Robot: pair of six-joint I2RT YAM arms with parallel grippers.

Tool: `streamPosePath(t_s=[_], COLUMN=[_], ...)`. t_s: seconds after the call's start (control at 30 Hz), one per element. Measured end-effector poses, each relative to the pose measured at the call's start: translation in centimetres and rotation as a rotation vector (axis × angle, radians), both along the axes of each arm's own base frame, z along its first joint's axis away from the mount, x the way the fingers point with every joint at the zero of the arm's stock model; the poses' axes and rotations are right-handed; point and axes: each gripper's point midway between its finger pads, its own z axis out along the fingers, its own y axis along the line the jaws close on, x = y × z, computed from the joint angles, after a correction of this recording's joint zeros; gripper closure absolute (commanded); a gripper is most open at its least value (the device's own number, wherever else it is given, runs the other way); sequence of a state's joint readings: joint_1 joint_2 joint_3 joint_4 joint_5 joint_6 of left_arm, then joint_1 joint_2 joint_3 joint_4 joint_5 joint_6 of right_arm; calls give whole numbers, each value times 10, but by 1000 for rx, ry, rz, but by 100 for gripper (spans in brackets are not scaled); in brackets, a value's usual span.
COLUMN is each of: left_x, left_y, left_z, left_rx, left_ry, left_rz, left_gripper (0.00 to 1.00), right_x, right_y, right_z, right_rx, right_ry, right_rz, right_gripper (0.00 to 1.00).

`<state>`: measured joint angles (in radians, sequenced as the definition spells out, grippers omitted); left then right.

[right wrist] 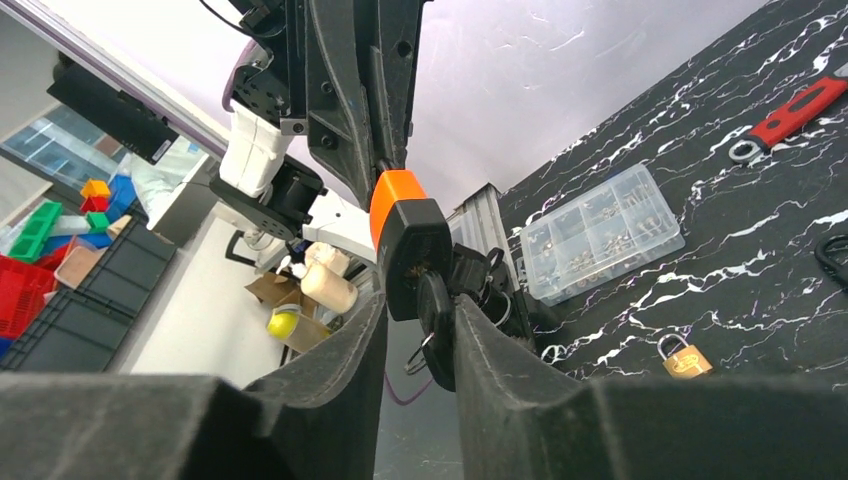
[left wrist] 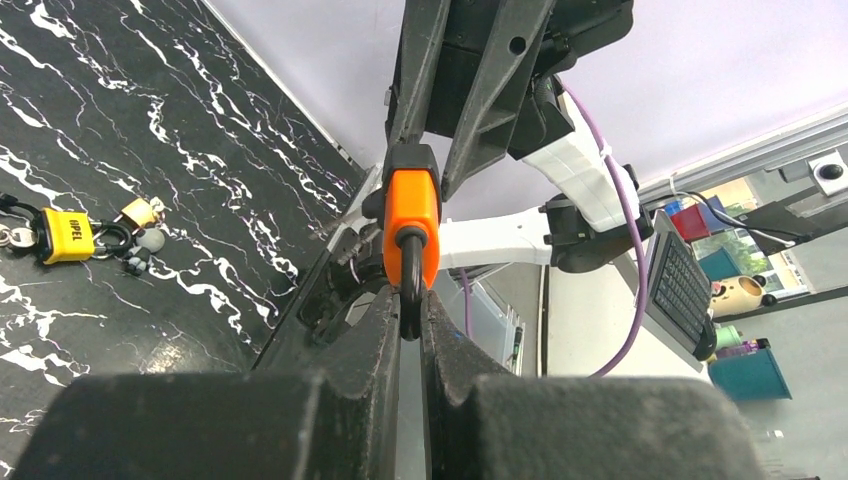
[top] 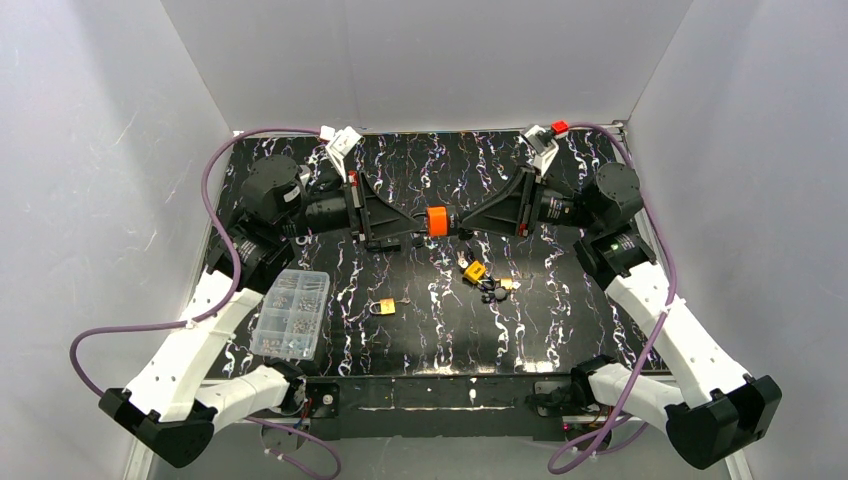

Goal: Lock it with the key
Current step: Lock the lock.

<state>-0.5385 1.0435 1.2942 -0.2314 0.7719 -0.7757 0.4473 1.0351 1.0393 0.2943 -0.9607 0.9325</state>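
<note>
An orange padlock (top: 436, 221) hangs in mid-air above the table's middle, between both grippers. My left gripper (left wrist: 410, 300) is shut on its dark shackle (left wrist: 409, 262), with the orange body (left wrist: 413, 225) just beyond the fingertips. In the right wrist view, a black-headed key (right wrist: 437, 320) sticks out of the padlock's (right wrist: 400, 215) dark end, a wire ring dangling from it. My right gripper (right wrist: 420, 310) straddles that key head. One finger touches the head; the other stands a gap away, so the jaws are open.
A clear compartment box of small parts (top: 290, 313) sits at the left front. A brass padlock (top: 383, 307) lies near the table's middle. A yellow padlock with a bunch of keys (top: 474, 271) lies right of centre. A red-handled tool (right wrist: 800, 105) lies further off.
</note>
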Motion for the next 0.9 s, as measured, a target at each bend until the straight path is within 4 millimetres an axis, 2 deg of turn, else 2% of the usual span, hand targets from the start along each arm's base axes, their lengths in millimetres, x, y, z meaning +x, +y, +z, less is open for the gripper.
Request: streamPosePath(t_s=[0.1, 0.17, 0.2, 0.67, 0.9], left_x=[0, -1, -1, 7, 15], left_y=[0, -1, -1, 5, 15], left_z=[0, 1, 3, -2, -11], left_rx=[-1, -6, -10, -4, 15], left_ry=[5, 1, -3, 12, 29], left_rz=[-3, -9, -10, 21, 65], left_gripper=[100, 100, 100, 100, 100], right_x=[0, 1, 2, 13, 47], right_y=[0, 0, 0, -1, -37], right_z=[0, 0, -1, -12, -40], right_rx=[-3, -4, -5, -26, -47], right_ry=[-2, -5, -4, 21, 79], right_rz=[-1, -3, -7, -64, -226], right_gripper=[81, 97, 99, 99, 99])
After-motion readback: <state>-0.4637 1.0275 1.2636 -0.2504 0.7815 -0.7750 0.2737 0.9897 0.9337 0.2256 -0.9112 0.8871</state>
